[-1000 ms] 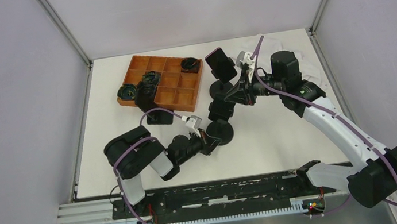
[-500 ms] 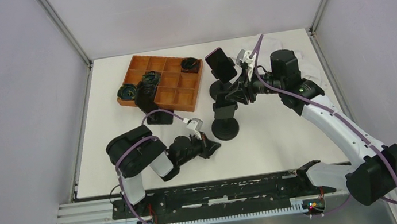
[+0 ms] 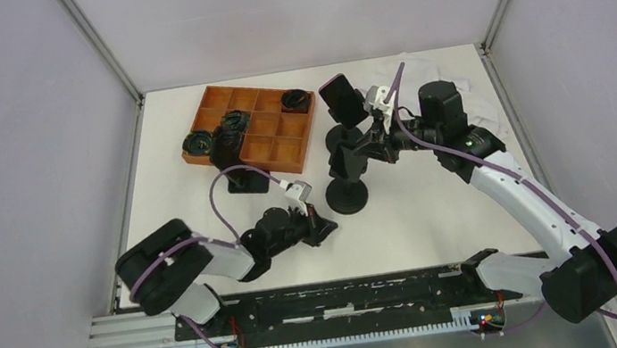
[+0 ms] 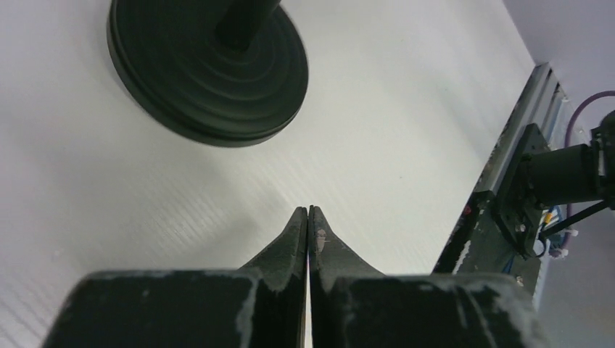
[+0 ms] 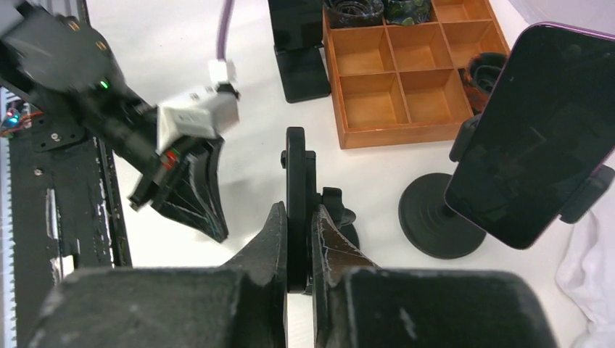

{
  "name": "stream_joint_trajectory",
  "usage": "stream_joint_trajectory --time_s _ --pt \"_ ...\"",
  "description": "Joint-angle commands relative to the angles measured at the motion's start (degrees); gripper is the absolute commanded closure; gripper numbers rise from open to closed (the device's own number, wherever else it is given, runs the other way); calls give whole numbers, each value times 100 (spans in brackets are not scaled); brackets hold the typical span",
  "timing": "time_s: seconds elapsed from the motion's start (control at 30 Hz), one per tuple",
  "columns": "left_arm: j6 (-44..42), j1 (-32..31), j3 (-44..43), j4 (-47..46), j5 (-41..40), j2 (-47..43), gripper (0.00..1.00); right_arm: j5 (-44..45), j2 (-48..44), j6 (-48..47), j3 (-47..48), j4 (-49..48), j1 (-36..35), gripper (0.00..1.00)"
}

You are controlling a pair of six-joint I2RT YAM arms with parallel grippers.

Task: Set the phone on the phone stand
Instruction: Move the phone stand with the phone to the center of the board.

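The right tool [image 5: 299, 214] is closed onto the thin upright head plate of the near stand [image 5: 296, 163], pinching it edge-on. The grip looks meant to steady or re-aim the stand rather than carry it, since its round base [image 3: 348, 198] sits flat on the bench [image 3: 436, 211]. On the arm-base side of the near stand, the left tool [image 4: 309, 217] lies low over the bench. Its tips are pressed together with nothing between them, and it is clear of the base, probably parked out of the way. Just beyond the near stand, the phone [image 5: 540, 134] leans in the side clamps of the far stand [image 5: 435, 221], so I judge it already seated in a cradle. The orange tray [image 5: 406, 80] lies left of the near stand and farther back.

A second ago the left tool was touching the near stand's base. It has since drawn back, and its arm has swung out leftward. The base has shifted slightly away from the arm bases. The phone has not moved.
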State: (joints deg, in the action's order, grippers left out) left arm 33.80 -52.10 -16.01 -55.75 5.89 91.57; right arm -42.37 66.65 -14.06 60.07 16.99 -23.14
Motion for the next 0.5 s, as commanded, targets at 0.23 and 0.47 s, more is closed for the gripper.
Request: stream_joint_trajectory --time_s 0.23,0.47 --pt "-1128 6 -518 3968 -1075 -3536 74 604 -706 -681 -119 202 894 100" --pt "-1600 16 -1784 5706 -1462 -4462 59 914 -453 -662 48 -196 1602 100"
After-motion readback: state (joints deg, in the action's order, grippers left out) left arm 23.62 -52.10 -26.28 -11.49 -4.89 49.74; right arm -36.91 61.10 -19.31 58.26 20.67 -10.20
